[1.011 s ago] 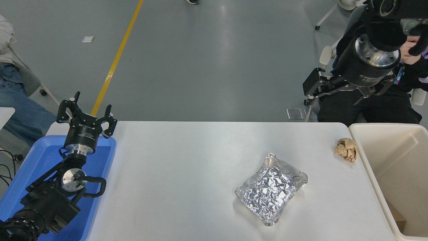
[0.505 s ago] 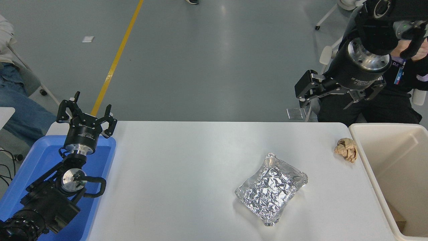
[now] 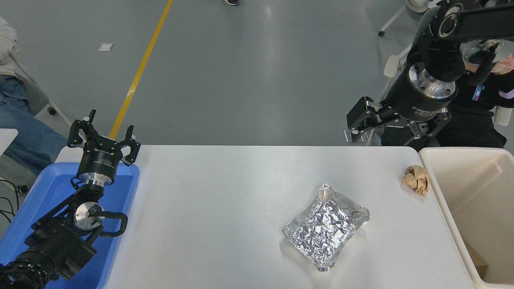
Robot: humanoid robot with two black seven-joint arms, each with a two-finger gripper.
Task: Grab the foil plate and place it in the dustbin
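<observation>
The foil plate [image 3: 326, 226], a crinkled piece of silver foil, lies on the white table [image 3: 217, 208] right of centre. The dustbin [image 3: 482, 188], a deep cream bin, stands at the table's right end. My right gripper [image 3: 387, 134] hangs open and empty in the air over the table's far right edge, well behind and above the plate. My left gripper [image 3: 105, 132] is parked open over the blue tray at the lower left.
A crumpled brown paper ball [image 3: 416, 179] lies beside the dustbin's left rim. A shallow blue tray [image 3: 44, 192] sits at the table's left end. One person in dark clothes [image 3: 474, 128] sits behind the right arm, another in jeans [image 3: 24, 132] at the left edge.
My right gripper has moved left and down, closer to the table's far edge, still open. The left arm, plate and paper ball have not moved.
</observation>
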